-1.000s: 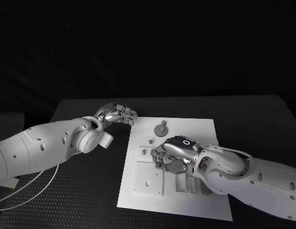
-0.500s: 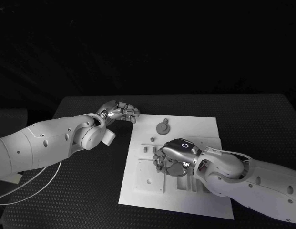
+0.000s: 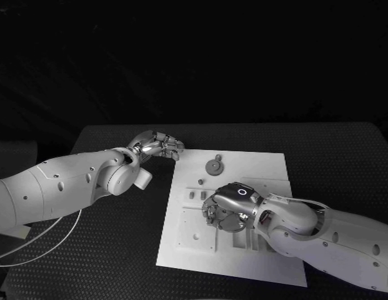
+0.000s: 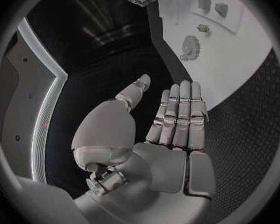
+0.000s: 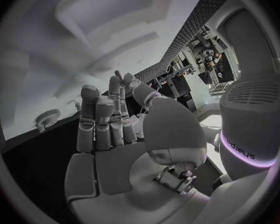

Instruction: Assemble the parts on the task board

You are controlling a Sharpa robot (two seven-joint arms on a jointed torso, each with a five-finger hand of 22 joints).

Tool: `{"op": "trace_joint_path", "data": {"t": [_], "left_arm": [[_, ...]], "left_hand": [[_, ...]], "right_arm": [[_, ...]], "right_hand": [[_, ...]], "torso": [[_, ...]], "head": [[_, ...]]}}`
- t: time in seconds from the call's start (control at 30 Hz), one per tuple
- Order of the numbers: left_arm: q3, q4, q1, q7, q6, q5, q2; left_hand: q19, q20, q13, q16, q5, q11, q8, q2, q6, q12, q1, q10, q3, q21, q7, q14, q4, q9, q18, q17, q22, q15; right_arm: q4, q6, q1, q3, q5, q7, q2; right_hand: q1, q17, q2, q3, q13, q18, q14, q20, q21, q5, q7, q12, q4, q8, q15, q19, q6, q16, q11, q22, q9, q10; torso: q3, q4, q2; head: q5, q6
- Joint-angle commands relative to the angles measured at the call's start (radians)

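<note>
Head cam: I've got the white board (image 3: 248, 244) mid-table on the black table (image 3: 95, 262). A round gear (image 3: 213, 166) lies flat on the board's far end, about 12 o'clock from centre. My R hand (image 3: 227, 211) sits over the board's middle, fingers curled above the raised blocks and slots there; can't tell if it's got a part, fingers hide whatever's under them. My L hand (image 3: 155, 146) hangs off the board at about 10 o'clock from the gear, near the board's far-left corner, not touching it.

L wrist cam: L hand (image 4: 168, 129) has fingers straight and side by side, thumb apart, nothing in it. Board (image 4: 239, 59) and gear (image 4: 190, 46) lie beyond the fingertips, well apart from them.

R wrist cam: R hand (image 5: 112, 129) fingers bent in toward the thumb, close together, over the board (image 5: 34, 84); gear (image 5: 48, 117) beside them. Grip on any part: can't tell.
</note>
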Motion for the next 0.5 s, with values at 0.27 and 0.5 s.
{"op": "trace_joint_path", "data": {"t": [0.27, 0.5], "left_arm": [[0.001, 0.003, 0.001, 0.005, 0.004, 0.006, 0.002], [0.001, 0.003, 0.001, 0.005, 0.004, 0.006, 0.002]], "left_hand": [[0.003, 0.003, -0.002, -0.006, 0.002, -0.001, 0.004, 0.004, -0.003, -0.005, 0.003, 0.009, -0.006, -0.002, 0.003, 0.008, 0.000, -0.002, 0.007, 0.002, -0.002, 0.002], [0.002, 0.003, -0.002, -0.007, 0.002, -0.001, 0.004, 0.003, -0.003, -0.006, 0.003, 0.009, -0.006, -0.002, 0.003, 0.008, -0.001, -0.002, 0.007, 0.003, -0.003, 0.002]], "right_arm": [[0.003, 0.029, -0.002, -0.004, -0.018, 0.001, -0.001], [0.004, 0.032, -0.003, -0.007, -0.017, 0.001, -0.003]], "right_hand": [[0.010, -0.001, -0.001, 0.005, -0.001, 0.030, -0.002, -0.007, 0.003, 0.003, 0.003, 0.003, -0.002, 0.007, -0.008, -0.002, 0.007, 0.004, -0.002, 0.018, 0.001, 0.007], [0.010, -0.001, -0.001, 0.004, -0.002, 0.030, -0.002, -0.007, 0.004, 0.003, 0.003, 0.003, -0.002, 0.007, -0.008, -0.001, 0.007, 0.004, -0.002, 0.019, 0.001, 0.007]], "torso": [[-0.0011, -0.0021, 0.000], [-0.0012, -0.0016, 0.000]], "head": [[0.006, -0.005], [0.007, -0.007]]}}
